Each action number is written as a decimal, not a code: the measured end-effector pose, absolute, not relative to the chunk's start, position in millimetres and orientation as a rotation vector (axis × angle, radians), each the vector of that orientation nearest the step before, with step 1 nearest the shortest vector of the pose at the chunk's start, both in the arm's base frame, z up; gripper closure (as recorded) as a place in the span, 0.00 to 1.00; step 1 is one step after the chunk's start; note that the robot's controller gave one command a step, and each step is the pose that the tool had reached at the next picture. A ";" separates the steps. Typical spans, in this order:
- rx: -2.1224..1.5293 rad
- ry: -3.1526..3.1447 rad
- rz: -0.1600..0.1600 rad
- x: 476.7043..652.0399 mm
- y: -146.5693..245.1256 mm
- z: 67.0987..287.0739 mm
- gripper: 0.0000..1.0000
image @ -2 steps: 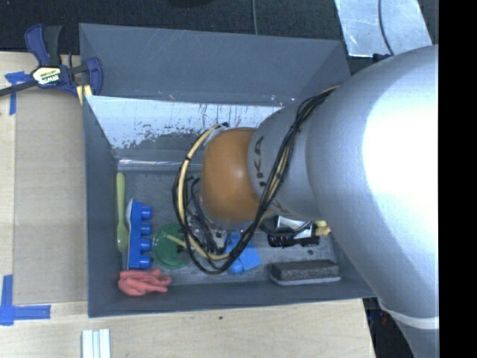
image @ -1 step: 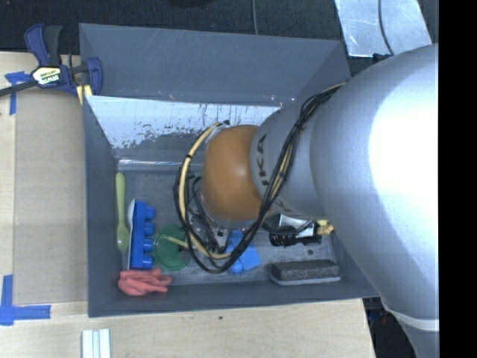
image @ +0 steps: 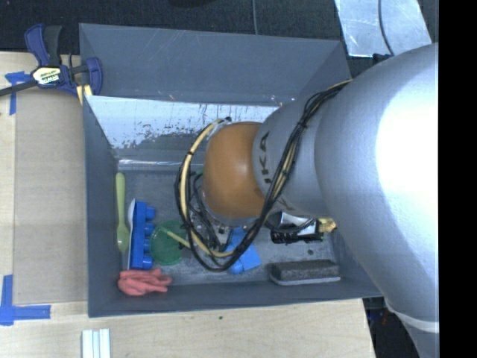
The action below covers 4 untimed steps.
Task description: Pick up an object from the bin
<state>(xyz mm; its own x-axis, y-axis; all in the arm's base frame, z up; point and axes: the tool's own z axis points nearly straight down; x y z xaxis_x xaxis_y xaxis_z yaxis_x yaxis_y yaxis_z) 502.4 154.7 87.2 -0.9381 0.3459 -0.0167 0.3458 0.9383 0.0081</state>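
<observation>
Silver arm point(image: 373, 162) nearest lens; gripper point(image: 211, 237) low between green disc point(image: 165, 246) and blue piece point(image: 244, 258); grip state unclear.

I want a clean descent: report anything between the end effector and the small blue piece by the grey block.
Nothing visible does. The end effector is right over the small blue piece; only the arm's own cables cross it. The grey block and green disc lie aside.

Robotics lab, no question: a big silver arm point(image: 373, 155) strung with cables point(image: 287, 155) reaches from the right into a grey metal bin point(image: 209, 62) holding a blue block point(image: 141, 237) and other oddments.
</observation>
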 end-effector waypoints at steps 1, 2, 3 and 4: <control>0.550 3.078 0.005 501.3 154.2 101.6 1.00; 0.548 3.075 0.007 502.3 154.2 116.3 1.00; 0.548 3.084 -0.001 500.1 153.4 140.8 1.00; 0.547 3.078 0.005 501.8 153.9 179.4 1.00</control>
